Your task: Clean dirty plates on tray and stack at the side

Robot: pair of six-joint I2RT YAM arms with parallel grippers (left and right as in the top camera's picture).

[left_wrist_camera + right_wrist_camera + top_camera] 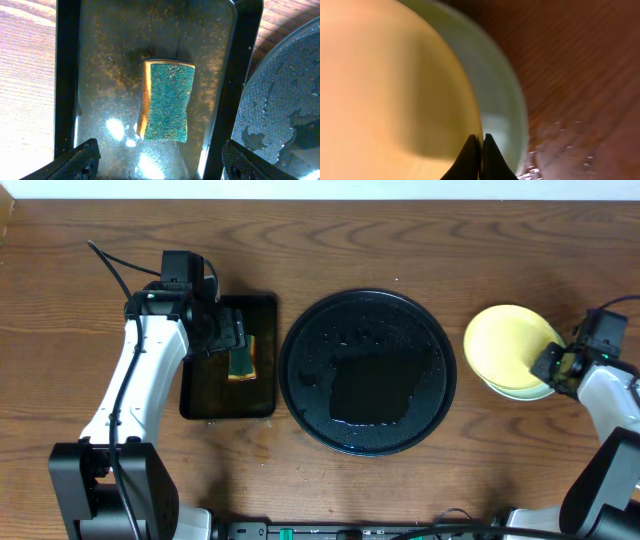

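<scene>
The right tool [481,150] is pinching the rim of the yellow plate [503,340], which is sitting atop a mint plate [502,100] on the tabletop [400,240], just right of the wet round black tray [291,370]. The left tool [160,162] is hovering, fingers spread wide, over the sponge [167,100] in the rectangular tray [67,75].

a reddish-brown wooden table with streaky grain [420,230] fills the overhead view; a thin pale strip [400,188] runs along its far edge.
</scene>
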